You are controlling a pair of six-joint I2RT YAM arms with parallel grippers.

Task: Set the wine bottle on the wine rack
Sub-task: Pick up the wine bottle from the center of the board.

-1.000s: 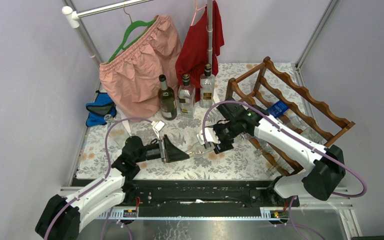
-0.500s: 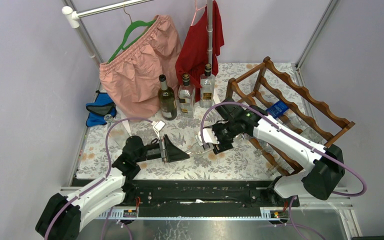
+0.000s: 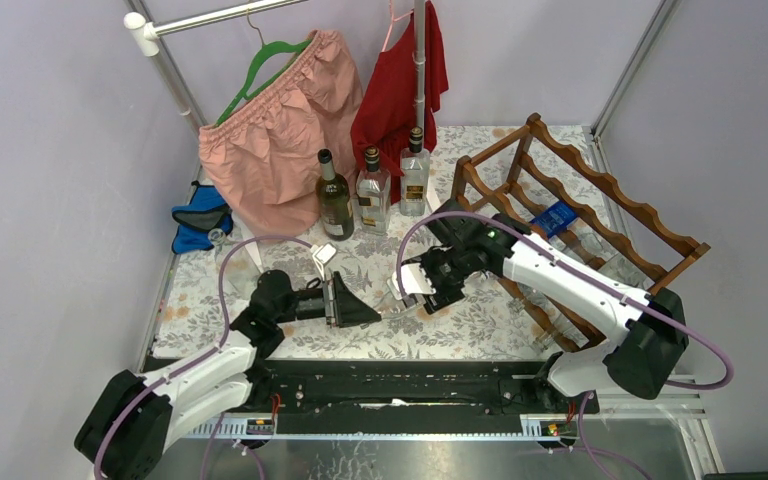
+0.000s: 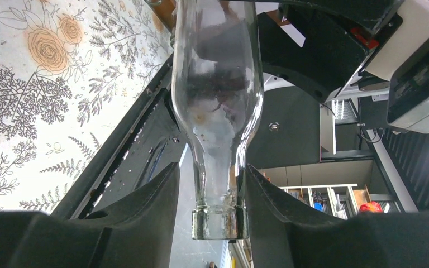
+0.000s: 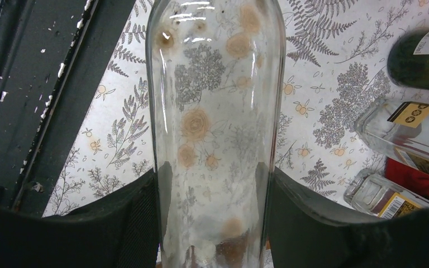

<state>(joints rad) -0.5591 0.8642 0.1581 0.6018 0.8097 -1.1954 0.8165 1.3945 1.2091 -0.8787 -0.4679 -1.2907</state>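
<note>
A clear, empty glass wine bottle hangs on its side low over the flowered tablecloth, between my two arms. My right gripper is shut on its wide body, one finger on each side. My left gripper is open around the neck, whose mouth points toward the wrist camera. The lip rests against one finger and a narrow gap shows at the other. The reddish-brown wine rack stands at the right, behind my right arm.
A dark green bottle and two clear labelled bottles stand at the back. Behind them, pink shorts and a red garment hang from a rail. A blue pouch lies at the left. A blue-labelled bottle lies in the rack.
My left gripper's jaws have narrowed around the bottle's neck. My right gripper has stayed in place with the bottle still in it.
</note>
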